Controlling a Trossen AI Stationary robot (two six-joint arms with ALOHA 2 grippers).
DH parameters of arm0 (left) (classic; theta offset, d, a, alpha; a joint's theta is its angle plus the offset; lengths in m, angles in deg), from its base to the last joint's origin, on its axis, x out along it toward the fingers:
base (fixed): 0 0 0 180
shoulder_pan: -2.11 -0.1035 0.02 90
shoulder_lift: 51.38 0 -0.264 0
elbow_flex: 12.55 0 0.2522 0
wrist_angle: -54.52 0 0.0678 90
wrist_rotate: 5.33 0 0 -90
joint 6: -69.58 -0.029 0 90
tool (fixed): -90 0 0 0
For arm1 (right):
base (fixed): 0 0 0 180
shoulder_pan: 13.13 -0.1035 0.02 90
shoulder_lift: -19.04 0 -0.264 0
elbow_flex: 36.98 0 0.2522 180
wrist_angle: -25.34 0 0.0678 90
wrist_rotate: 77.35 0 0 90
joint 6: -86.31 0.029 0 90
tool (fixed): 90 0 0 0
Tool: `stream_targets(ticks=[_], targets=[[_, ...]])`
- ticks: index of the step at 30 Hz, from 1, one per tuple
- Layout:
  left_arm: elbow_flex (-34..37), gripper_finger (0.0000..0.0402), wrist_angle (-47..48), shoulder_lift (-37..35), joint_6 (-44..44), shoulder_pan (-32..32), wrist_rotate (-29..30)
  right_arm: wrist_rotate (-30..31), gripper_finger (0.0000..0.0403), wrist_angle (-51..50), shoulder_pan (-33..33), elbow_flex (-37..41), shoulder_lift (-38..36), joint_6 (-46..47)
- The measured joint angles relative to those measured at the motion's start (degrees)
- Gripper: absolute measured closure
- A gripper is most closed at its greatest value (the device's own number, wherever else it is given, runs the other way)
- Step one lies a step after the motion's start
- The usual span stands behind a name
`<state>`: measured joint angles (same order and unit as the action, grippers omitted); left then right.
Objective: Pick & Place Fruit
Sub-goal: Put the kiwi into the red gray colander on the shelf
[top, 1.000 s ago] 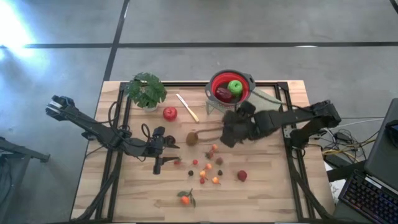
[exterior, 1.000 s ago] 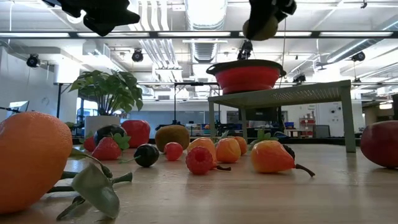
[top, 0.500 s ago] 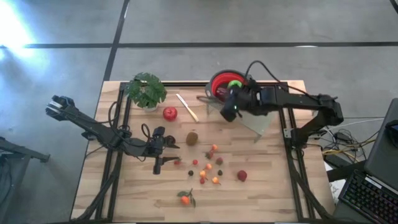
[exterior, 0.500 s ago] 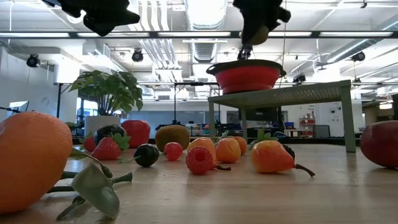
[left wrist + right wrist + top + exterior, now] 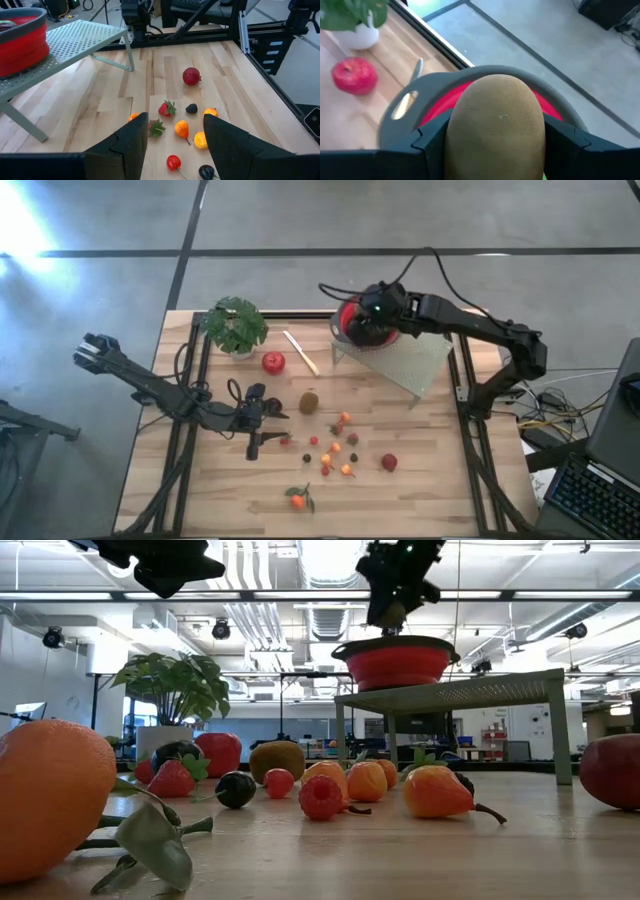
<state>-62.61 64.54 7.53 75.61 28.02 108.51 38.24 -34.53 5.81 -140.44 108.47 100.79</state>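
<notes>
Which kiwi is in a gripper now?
The kiwi held between the right gripper fingers, above the red bowl. The other kiwi lies free on the table, mid-board.

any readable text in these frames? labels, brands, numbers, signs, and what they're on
None readable in any view.
Red bowl, kiwi in the right gripper, fruit on the table, potted plant: no labels or markings.
Room behind the table in the low view: any signs are too small and blurred to read.
Keyboard at the high view's edge: keys too small to read.
</notes>
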Motion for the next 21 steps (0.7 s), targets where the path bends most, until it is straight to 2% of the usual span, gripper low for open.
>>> stream_targets(ticks=[10,21], targets=[[0.0,0.0204,0.2,0.0,0.0,0.0,0.0,-1.5,0.0184,2.9,4.1,0.2,4.4,-5.6],[0.0,0.0204,0.2,0.0,0.0,0.0,0.0,-4.8,0.0125,3.4,7.1,1.6,5.2,-6.1]])
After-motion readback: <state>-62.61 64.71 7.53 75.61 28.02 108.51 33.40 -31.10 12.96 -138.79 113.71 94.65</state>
